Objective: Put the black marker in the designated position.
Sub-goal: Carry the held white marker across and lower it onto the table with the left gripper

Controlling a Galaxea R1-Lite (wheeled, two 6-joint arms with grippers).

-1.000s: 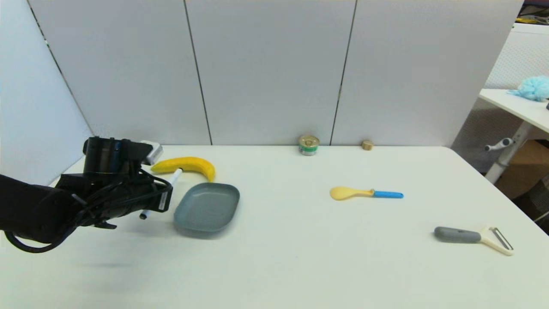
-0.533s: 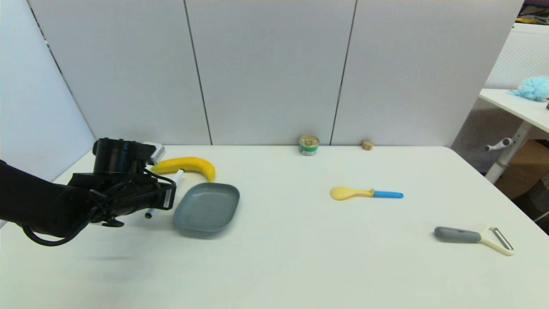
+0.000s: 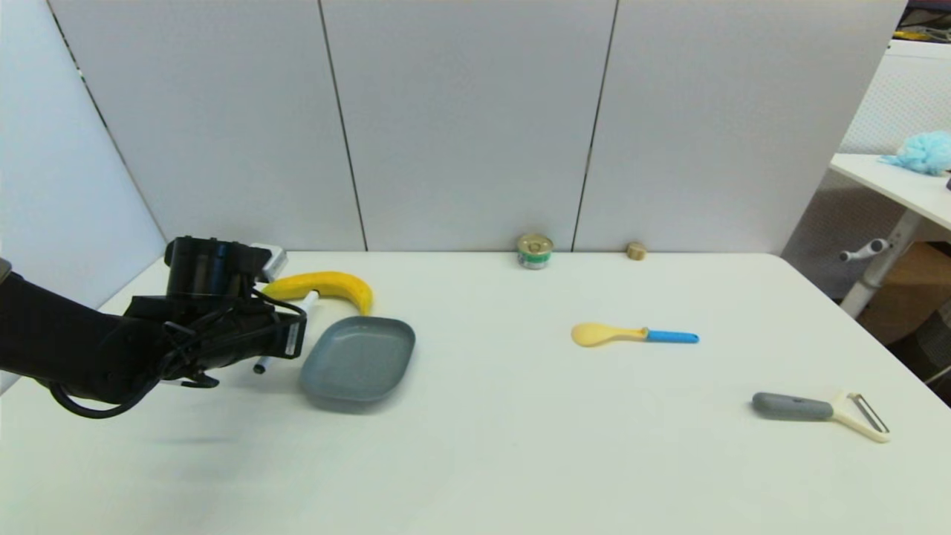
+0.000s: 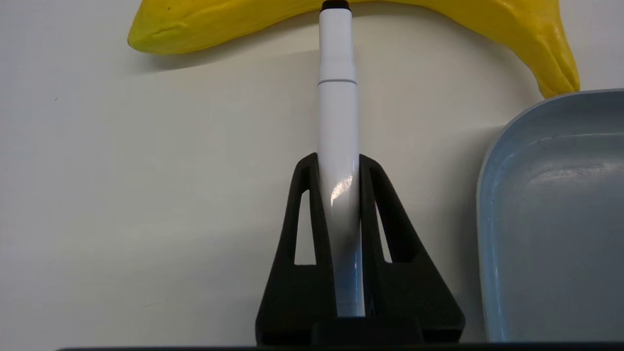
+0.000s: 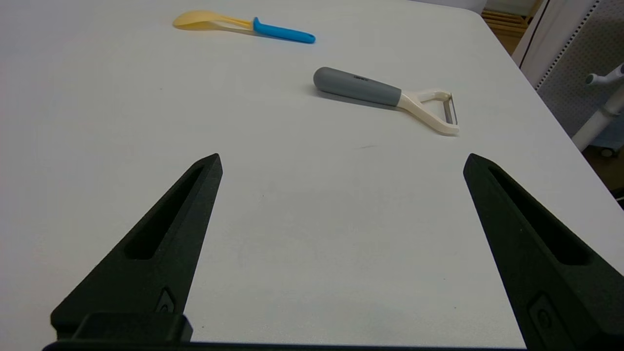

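Left gripper [image 4: 338, 163] is clamped on the black marker [image 4: 337, 122], fingers pressed against both sides of its white barrel, approx. mid-length. Marker is held near the table's [image 3: 520, 446] left rear, its black tip just at the banana [image 4: 487, 19], w/ the grey tray [image 4: 555, 219] beside it. Right gripper [image 5: 341, 163] is seen over the table's right side, fingers wide apart, holding nothing, near the peeler [image 5: 385, 95] & spoon [image 5: 243, 27].

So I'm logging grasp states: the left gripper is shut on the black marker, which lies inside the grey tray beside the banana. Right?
Not quite. The left gripper is shut on the black marker, but the marker is outside the grey tray, on its left side, its far tip by the banana. The left wrist view shows it.
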